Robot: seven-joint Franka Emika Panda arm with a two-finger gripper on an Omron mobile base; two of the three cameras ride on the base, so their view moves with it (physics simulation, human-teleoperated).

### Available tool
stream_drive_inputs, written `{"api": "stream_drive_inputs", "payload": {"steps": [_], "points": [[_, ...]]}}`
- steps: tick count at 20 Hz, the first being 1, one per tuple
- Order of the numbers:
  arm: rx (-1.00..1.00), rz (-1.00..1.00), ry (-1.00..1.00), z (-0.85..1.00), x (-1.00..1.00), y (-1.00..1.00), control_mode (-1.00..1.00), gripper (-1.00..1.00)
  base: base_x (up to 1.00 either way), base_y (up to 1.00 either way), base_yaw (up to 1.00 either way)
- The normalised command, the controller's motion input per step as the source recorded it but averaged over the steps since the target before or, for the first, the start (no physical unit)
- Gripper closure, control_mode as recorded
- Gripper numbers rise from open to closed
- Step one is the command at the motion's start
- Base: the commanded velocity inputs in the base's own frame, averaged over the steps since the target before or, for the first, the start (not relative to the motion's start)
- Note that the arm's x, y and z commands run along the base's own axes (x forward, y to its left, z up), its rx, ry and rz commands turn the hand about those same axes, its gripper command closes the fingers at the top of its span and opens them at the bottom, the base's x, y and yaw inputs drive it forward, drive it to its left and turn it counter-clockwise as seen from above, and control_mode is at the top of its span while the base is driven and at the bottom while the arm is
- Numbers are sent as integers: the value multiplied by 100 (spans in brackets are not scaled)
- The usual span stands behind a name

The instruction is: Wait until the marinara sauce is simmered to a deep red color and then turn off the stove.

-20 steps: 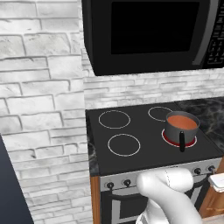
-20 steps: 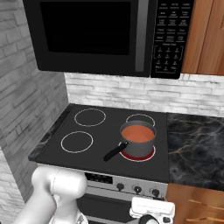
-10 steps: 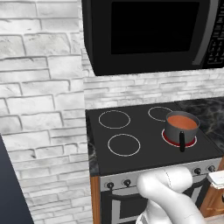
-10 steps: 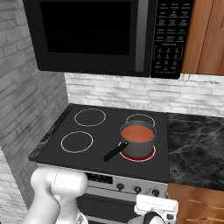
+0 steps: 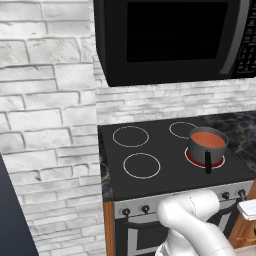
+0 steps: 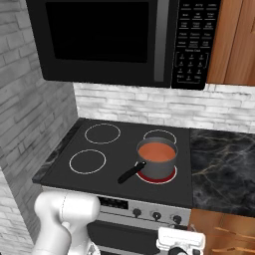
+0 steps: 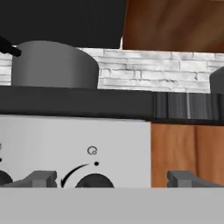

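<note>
— While the sauce (image 6: pixel 156 151) sat in its small grey pot (image 6: pixel 157 162) on the front right burner of the stove (image 6: pixel 112 167), which step was in hand?

— Waiting, as I judged it. The sauce looked orange-red, not yet deep red, and the ring (image 6: pixel 172 174) under the pot glowed.

— And the gripper (image 7: pixel 113 178)?

— Low in front of the silver panel (image 7: pixel 74 144), fingers (image 7: pixel 41 178) spread wide apart, holding nothing. A black knob (image 7: pixel 95 180) lay between them, untouched.

— What did the next move call for?

— Patience first. Once the colour deepened, it would probably need to ease forward, close on that knob and turn it. Whether that knob ran the lit burner, I couldn't tell.
</note>
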Motion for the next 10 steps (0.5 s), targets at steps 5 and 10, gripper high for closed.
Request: {"api": "stream_drive_inputs", "payload": {"steps": [5, 10], "points": [[-5, 0, 0, -29, 6, 0, -100, -100, 0, 0, 0], [0, 0, 0, -1, 16, -5, -100, -100, 0, 0, 0]]}}
